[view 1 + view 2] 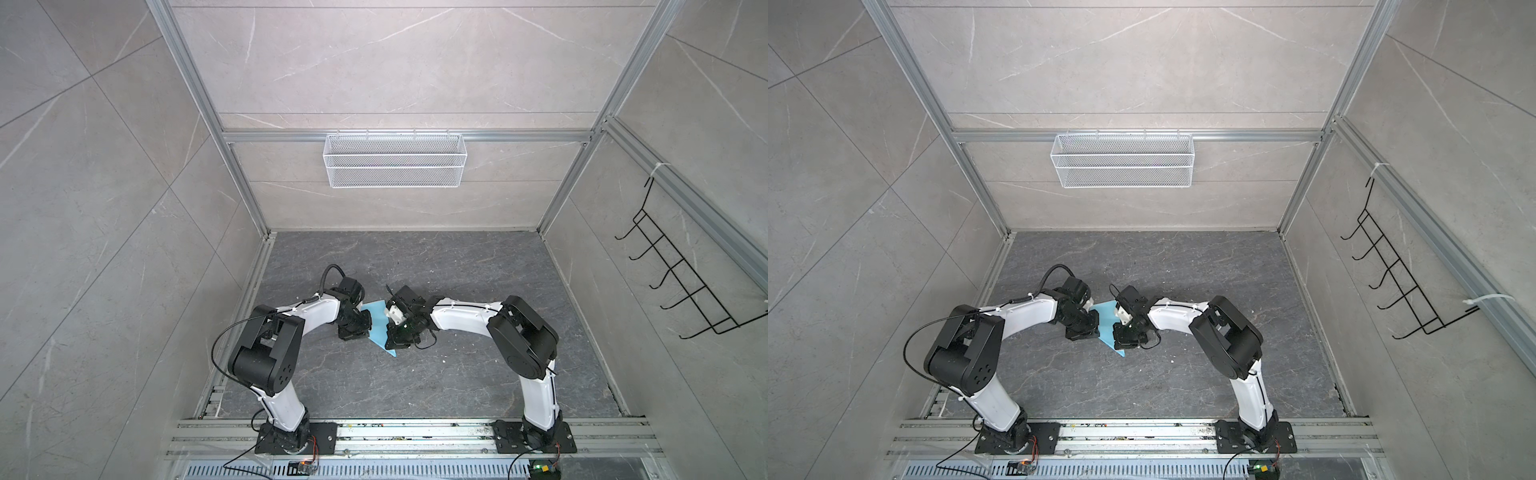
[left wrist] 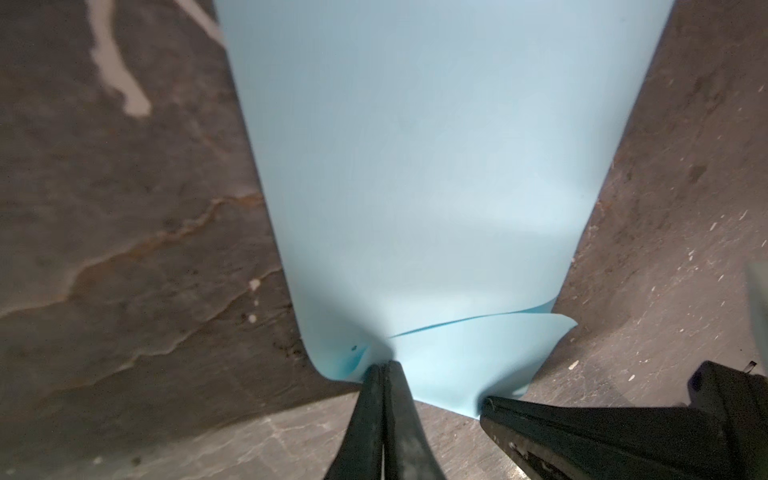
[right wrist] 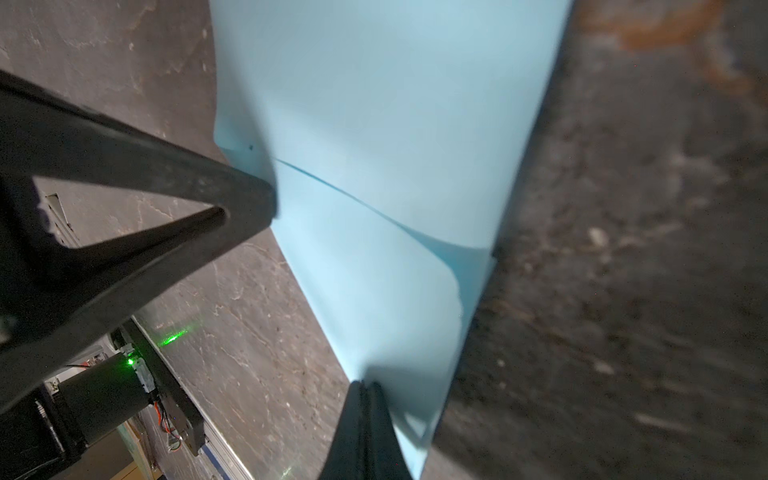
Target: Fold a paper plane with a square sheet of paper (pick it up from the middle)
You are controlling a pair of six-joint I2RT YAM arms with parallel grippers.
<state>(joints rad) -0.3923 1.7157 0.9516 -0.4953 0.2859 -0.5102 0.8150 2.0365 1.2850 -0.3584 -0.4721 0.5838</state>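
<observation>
Closest up, pinches the square sheet of paper (image 1: 376,324): left fingers (image 2: 405,419) at its 9 o'clock, right fingers (image 3: 349,432) at 3, both closed tight. Holds it doubled at tabletop (image 1: 457,374) centre. Probably early fold; next calls for matching edges, pressing crease.

In both top views the left arm (image 1: 318,313) and right arm (image 1: 461,318) bend at raised elbows and reach inward, with their wrists angled down and nearly meeting. The left end effector (image 2: 384,368) and right end effector (image 3: 365,386) each have their fingers pressed together, pinching the sheet of paper (image 2: 415,166).
</observation>
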